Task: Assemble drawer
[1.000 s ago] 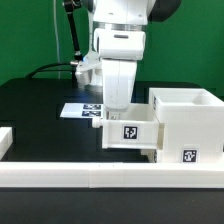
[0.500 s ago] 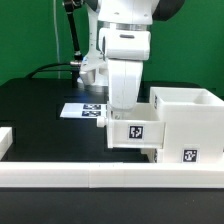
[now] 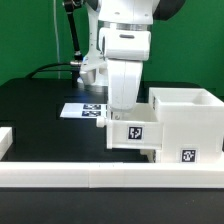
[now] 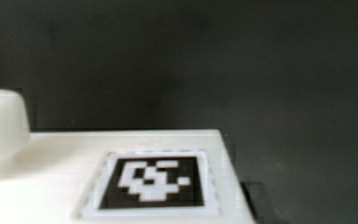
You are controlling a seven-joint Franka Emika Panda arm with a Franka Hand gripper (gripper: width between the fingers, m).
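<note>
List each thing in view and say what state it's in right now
gripper: lowered onto the small tray, fingers hidden, grip not visible.
small tray: upright, tag facing the camera, against the housing.
housing: upright, top open.
marker board: flat on the table.
border rail: lying along the front.

Backdrop: a plain green wall [image 3: 35, 35] fills the upper part of the exterior frame, evenly lit, no windows visible. Below it lies a matte black surface [image 3: 40, 105] across the middle of the frame — dull, with little glare. A dark cable [image 3: 73, 40] hangs against the green at upper left. A long white border rail [image 3: 100, 181] runs along the lower edge. The marker board [image 3: 82, 111] lies flat at centre left. Wrist view — blurred, mostly dark surface [image 4: 211, 60].
</note>
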